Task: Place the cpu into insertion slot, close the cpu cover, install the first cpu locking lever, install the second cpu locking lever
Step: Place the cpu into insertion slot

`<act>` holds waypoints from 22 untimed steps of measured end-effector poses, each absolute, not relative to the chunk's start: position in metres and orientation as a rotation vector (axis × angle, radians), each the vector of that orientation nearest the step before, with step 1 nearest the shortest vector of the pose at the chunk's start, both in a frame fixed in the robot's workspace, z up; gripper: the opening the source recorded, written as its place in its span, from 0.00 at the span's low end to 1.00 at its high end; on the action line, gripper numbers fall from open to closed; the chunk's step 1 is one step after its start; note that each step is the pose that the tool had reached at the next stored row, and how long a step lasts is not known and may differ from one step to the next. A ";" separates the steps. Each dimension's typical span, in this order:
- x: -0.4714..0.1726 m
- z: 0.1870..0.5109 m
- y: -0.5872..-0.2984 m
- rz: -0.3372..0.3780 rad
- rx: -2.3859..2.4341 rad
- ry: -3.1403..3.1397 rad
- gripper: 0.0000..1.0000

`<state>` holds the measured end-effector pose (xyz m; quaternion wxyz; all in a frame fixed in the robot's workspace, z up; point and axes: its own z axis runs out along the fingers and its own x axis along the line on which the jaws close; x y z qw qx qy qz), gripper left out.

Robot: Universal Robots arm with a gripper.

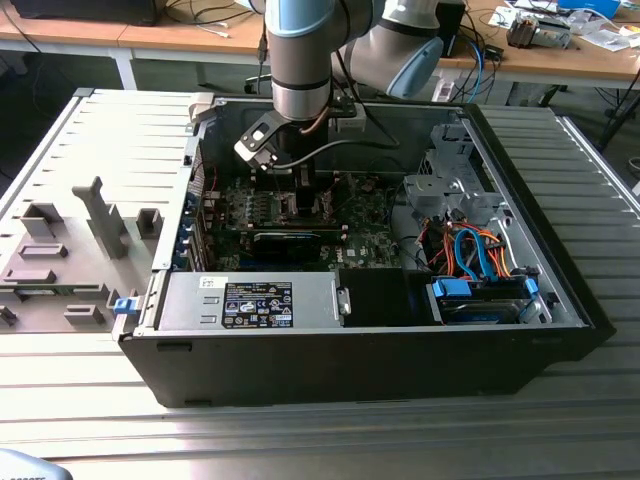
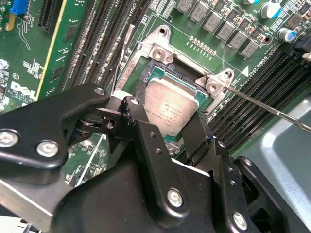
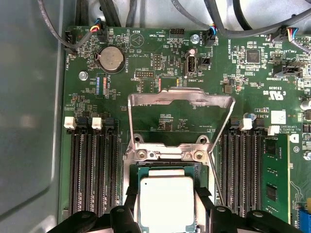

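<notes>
The cpu point(image 3: 167, 199), a square chip with a dull silver top, lies in or just above the insertion slot point(image 3: 167, 154), whose silvery rim shows beyond it. My gripper point(image 3: 167, 211) has a black finger on each of two opposite edges of the chip and looks shut on it. In the second wrist view the cpu point(image 2: 172, 109) sits between the fingers point(image 2: 133, 114) inside the slot point(image 2: 160, 51). The cpu cover point(image 3: 180, 97) stands swung up and open past the slot. A thin locking lever point(image 2: 262, 104) sticks out on one side, another lever point(image 2: 124, 53) on the other. In the exterior view the gripper point(image 1: 300, 190) is low over the motherboard point(image 1: 300, 235).
Rows of black memory slots point(image 3: 92, 170) flank the socket on both sides. The computer case point(image 1: 350, 350) walls surround the board, with a power supply point(image 1: 250, 300) at the front and a drive bay with orange and blue cables point(image 1: 470, 250) at the exterior view's right.
</notes>
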<state>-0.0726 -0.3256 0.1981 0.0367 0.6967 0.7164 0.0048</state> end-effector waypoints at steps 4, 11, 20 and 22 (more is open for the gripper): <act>-0.073 0.198 -0.326 0.015 2.140 2.198 0.55; -0.073 0.199 -0.326 0.015 2.140 2.197 0.55; -0.073 0.198 -0.328 0.014 2.140 2.197 0.55; -0.072 0.198 -0.328 0.014 2.140 2.197 0.55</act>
